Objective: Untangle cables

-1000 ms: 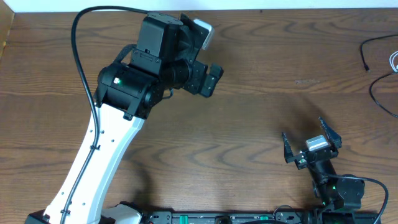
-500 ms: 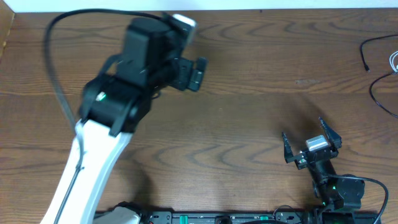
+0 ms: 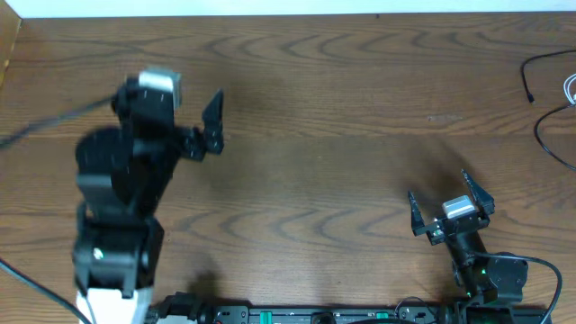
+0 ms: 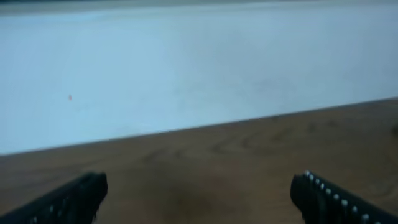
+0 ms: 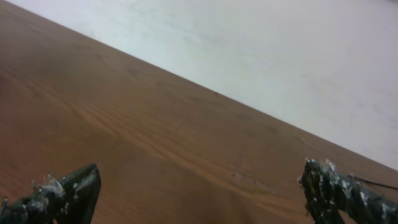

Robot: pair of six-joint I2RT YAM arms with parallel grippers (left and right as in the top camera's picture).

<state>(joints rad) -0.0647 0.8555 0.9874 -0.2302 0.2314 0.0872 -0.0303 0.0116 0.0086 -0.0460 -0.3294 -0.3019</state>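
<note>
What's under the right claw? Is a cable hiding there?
Only bare table shows under the right gripper, between its open fingers. The cables lie far off, at the table's right edge. I can't see the spot that the arm itself covers.

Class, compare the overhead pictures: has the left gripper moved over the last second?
Yes. The left gripper swung leftward, away from the right gripper, which stayed put.
</note>
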